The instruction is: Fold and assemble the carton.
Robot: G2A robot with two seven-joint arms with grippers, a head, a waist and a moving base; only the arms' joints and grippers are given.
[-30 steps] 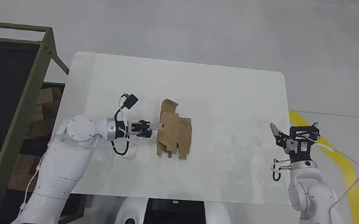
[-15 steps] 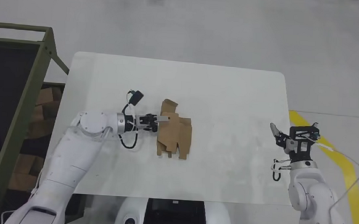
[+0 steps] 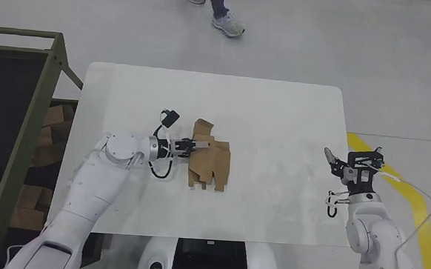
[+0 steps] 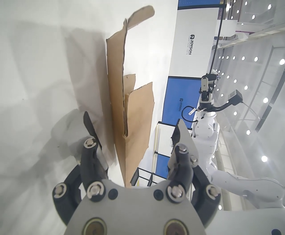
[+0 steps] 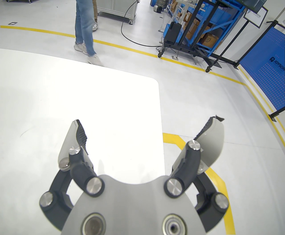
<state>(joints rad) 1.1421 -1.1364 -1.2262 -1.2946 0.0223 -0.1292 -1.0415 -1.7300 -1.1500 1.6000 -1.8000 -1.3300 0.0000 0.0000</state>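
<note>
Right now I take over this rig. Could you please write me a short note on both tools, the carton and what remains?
Left tool: open, astride the carton's edge, not clamped.
Right tool: open, empty, at the table's right edge, apart from the carton.
Carton: mid-table, mostly flat, one flap lifted.
Done: nothing assembled yet.
Left: grip, fold, assemble.

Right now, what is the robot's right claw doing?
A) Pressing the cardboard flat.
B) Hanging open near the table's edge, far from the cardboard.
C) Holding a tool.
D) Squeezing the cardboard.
B: the right claw is open and empty at the edge of the table, while the carton lies mid-table by the left claw.
</note>
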